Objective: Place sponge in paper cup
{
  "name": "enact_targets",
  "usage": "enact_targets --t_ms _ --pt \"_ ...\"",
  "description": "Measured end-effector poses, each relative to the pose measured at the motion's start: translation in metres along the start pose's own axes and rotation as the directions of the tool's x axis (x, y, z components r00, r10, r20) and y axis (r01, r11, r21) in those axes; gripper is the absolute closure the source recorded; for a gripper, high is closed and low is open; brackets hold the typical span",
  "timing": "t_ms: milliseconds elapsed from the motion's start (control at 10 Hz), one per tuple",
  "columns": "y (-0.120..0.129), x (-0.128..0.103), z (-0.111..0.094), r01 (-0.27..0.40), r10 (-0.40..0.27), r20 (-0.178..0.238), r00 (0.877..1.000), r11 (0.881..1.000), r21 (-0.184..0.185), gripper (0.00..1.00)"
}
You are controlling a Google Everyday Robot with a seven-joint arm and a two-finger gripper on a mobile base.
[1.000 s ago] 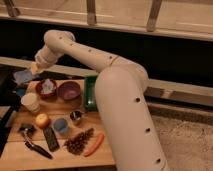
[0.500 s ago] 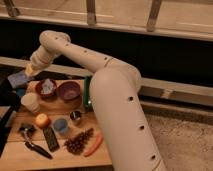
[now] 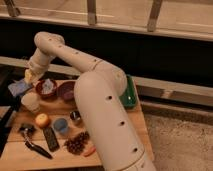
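One gripper, jaws clamped on the sponge, up and left of the paper cup.

Step in hand, judged: carry to the cup. Centre the sponge over the paper cup's rim, lower it endwise, then release. A red bowl and a purple one sit just right of the cup; the table edge lies just left, so descend vertically with little sideways travel.

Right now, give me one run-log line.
gripper: shut on sponge | position: above table's left edge | paper cup: upright, empty-looking | placed: no
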Motion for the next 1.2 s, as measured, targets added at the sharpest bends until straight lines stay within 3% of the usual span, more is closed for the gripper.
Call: enact_targets --t_ms 300,600,700,900,1200 --pt "0.009 0.013 0.027 -0.026 0.023 -0.057 0.998 0.998 -0.053 1.00" --pt "0.014 0.014 0.043 -0.036 0.034 -0.050 0.998 0.998 -0.055 1.00" --pt "0.013 0.015 0.046 -0.046 0.044 -0.039 0.998 0.998 -0.048 1.00" --pt "0.004 0.019 0.051 -0.085 0.086 -0.017 0.996 0.996 0.020 1.00" --pt "-0.006 0.023 0.052 -0.129 0.130 -0.021 0.991 0.989 0.067 1.00"
